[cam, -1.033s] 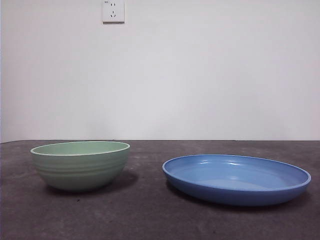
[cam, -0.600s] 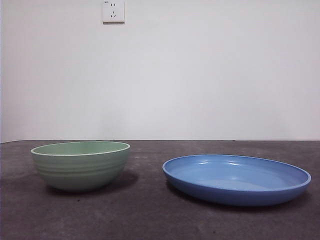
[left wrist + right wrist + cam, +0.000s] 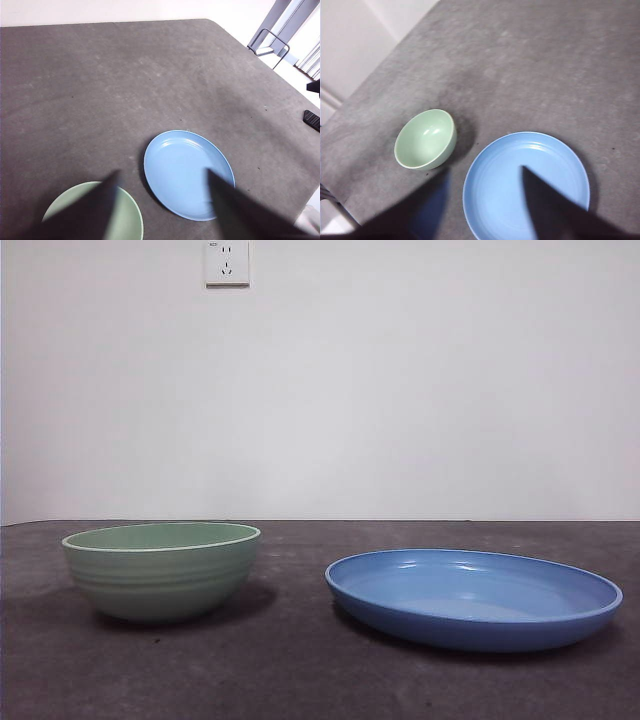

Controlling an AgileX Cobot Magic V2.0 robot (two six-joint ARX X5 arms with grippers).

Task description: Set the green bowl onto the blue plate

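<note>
- Nothing has shifted since the earlier frames: green bowl (image 3: 161, 570) and blue plate (image 3: 472, 597) sit side by side on the dark surface (image 3: 290, 660), near but apart.
- Both hands hover high, jaws apart and empty: left hand (image 3: 162, 200), right hand (image 3: 485, 197).
- Next, I'd say: drop one jaw inside the bowl's rim and one outside, pinch firmly, and lift level.

The green bowl (image 3: 161, 570) and blue plate (image 3: 473, 598) are seen level from the front (and from high above by both wrist views).
</note>
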